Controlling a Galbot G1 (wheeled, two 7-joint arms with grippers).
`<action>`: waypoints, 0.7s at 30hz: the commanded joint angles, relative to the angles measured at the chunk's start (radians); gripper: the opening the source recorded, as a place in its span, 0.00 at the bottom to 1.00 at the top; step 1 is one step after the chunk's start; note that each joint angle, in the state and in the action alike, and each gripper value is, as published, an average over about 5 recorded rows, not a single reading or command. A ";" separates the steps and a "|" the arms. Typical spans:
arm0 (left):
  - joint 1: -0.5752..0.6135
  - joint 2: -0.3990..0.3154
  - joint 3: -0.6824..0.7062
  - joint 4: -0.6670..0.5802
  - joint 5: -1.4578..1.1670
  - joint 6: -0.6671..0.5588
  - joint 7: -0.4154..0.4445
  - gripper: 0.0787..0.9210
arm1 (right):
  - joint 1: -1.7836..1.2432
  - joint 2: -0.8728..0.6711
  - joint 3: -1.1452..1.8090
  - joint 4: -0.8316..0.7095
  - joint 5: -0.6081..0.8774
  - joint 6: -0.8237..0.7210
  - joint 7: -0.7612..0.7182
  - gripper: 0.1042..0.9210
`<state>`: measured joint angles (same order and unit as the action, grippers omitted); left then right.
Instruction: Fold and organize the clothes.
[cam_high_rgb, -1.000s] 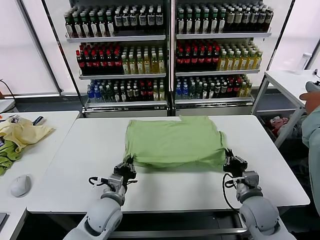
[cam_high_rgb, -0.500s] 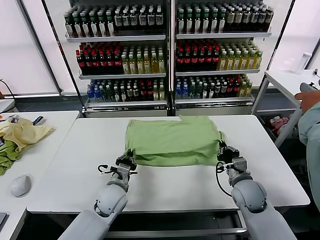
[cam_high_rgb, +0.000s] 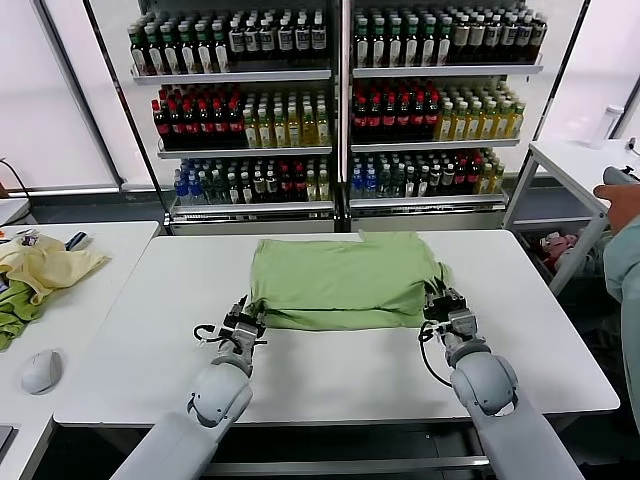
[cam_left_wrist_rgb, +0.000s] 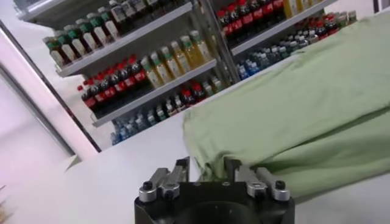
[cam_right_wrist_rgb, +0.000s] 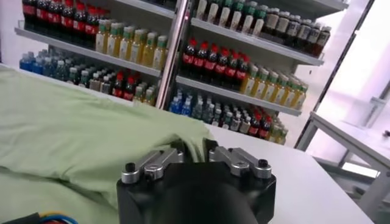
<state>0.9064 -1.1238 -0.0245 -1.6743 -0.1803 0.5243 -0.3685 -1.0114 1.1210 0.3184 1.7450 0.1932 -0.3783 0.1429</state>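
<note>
We see the folded green shirt (cam_high_rgb: 342, 280) on the white worktop (cam_high_rgb: 330, 365), left end effector (cam_high_rgb: 245, 318) and right end effector (cam_high_rgb: 443, 304) at its near corners, fingers parted around the cloth.

Head view: my camera looks forward and down over the white worktop (cam_high_rgb: 330, 375) toward the bottle shelves (cam_high_rgb: 340, 110), both my arms entering from below. Left and right wrist views: each camera sits low behind its own jaws, close to the worktop, facing the shelves. All three views share the green shirt (cam_high_rgb: 342, 280) and shelves.
</note>
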 joint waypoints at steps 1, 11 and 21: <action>0.097 0.014 -0.040 -0.078 -0.058 0.003 0.001 0.62 | -0.123 -0.003 0.096 0.082 0.005 0.011 0.000 0.59; 0.019 -0.014 -0.030 0.017 -0.164 -0.001 0.006 0.88 | -0.113 0.010 0.108 0.015 0.124 -0.098 0.026 0.87; 0.012 -0.027 -0.011 0.028 -0.181 -0.002 0.008 0.80 | -0.049 0.012 0.052 -0.071 0.246 -0.147 0.044 0.72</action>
<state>0.9262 -1.1430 -0.0371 -1.6650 -0.3210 0.5221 -0.3628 -1.0701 1.1306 0.3779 1.7149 0.3590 -0.4829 0.1769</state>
